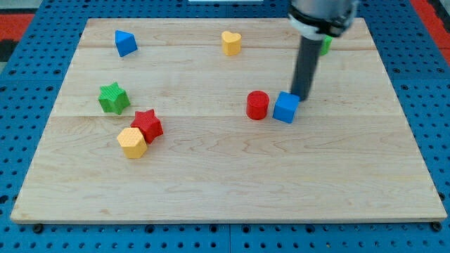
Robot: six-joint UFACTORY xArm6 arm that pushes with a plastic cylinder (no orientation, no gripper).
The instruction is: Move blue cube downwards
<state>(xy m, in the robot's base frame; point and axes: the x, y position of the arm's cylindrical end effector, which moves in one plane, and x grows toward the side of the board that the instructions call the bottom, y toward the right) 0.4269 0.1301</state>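
The blue cube (285,107) lies right of the board's middle, with a red cylinder (257,105) close on its left, a small gap between them. My tip (301,96) is at the cube's upper right corner, touching it or nearly so. The dark rod rises from there to the arm at the view's top.
A wooden board (225,183) carries a blue triangular block (125,43) at top left, a yellow heart (230,43) at top middle, a green star (112,98), a red star (148,125) and a yellow hexagonal block (132,143) at left. A green block (325,45) peeks from behind the rod.
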